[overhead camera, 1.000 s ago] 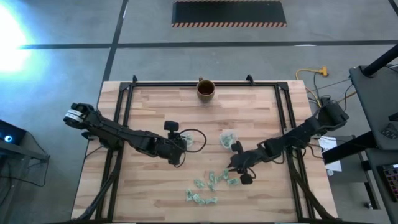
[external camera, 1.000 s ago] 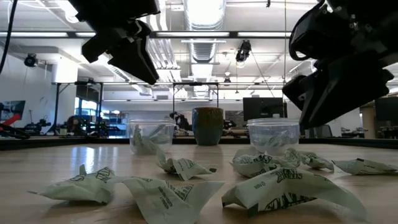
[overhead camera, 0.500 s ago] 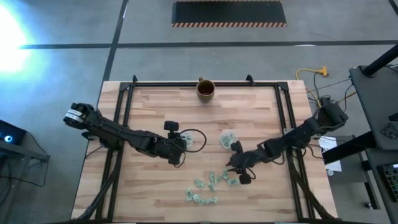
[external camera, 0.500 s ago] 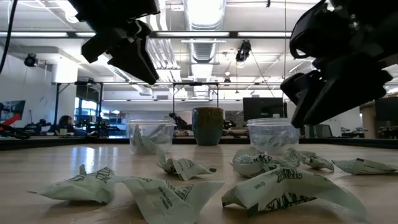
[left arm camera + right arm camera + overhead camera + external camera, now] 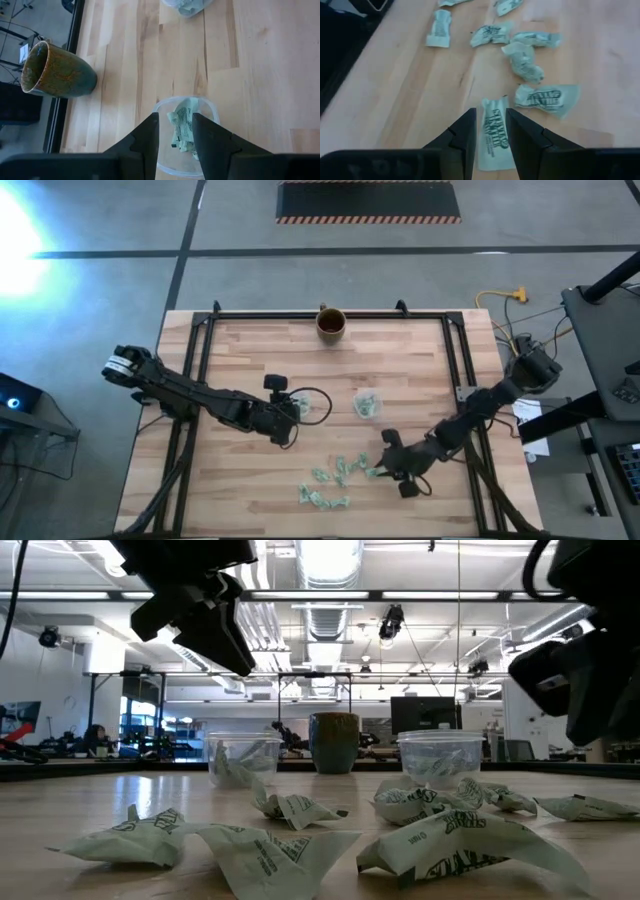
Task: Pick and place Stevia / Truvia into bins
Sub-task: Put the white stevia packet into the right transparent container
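Several crumpled green-and-white Stevia packets [image 5: 338, 472] lie on the table near its front edge. The left clear bin [image 5: 316, 404] holds a packet [image 5: 184, 122], and the right clear bin [image 5: 367, 402] also holds packets. My left gripper [image 5: 175, 125] hangs open above the left bin's near rim. My right gripper [image 5: 492, 127] is open and tilted down above the right end of the packet cluster. One flat packet [image 5: 493, 135] lies on the wood in line with the gap between its fingers. In the low view this gripper [image 5: 575, 680] hangs above the table.
A brown-gold mug [image 5: 331, 323] stands at the middle of the table's far edge. More packets [image 5: 527, 65] lie spread beyond my right gripper, and two lie nearest the front edge [image 5: 322, 499]. Black frame rails [image 5: 200, 370] run along both table sides.
My right gripper has swung from beside the right bin toward the table's near edge and a little toward its right, ending over the right end of the packet cluster. The packets and bins have stayed where they were.
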`<state>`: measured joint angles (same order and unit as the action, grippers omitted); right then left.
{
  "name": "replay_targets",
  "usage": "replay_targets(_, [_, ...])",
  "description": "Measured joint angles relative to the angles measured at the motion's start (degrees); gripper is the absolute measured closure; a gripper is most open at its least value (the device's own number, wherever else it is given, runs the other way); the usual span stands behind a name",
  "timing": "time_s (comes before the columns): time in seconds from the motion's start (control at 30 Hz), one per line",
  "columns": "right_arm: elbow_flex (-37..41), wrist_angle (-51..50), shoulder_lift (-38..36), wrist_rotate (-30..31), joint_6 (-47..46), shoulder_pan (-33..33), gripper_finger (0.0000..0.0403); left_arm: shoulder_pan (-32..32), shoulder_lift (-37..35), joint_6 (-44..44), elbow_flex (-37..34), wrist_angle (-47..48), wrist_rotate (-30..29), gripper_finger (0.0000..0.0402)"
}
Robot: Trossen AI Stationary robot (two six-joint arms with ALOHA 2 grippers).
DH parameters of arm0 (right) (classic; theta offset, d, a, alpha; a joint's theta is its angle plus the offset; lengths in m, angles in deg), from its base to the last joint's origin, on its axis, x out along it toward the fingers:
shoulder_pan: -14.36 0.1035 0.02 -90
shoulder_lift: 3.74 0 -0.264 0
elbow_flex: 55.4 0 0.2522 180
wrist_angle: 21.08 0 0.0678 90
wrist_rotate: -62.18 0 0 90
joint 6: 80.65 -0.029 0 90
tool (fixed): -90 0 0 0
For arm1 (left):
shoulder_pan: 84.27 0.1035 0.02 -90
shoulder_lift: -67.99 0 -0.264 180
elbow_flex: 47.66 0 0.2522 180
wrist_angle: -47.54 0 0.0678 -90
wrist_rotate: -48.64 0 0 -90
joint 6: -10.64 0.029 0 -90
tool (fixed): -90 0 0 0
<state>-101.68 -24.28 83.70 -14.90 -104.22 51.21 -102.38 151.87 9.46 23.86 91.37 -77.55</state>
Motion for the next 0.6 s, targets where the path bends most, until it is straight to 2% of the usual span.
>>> replay_targets(0.23, [0.02, -5.02, 0.0, 8.72, -2.09, 2.7, 0.0297, 0.0, 0.0, -0.05, 0.0, 0.0, 0.0, 0.0301])
replay_targets(0.6, [0.07, -5.69, 0.02, 7.87, -4.49, 2.81, 0.0257, 0.0, 0.0, -0.08, 0.0, -0.02, -0.01, 0.0301])
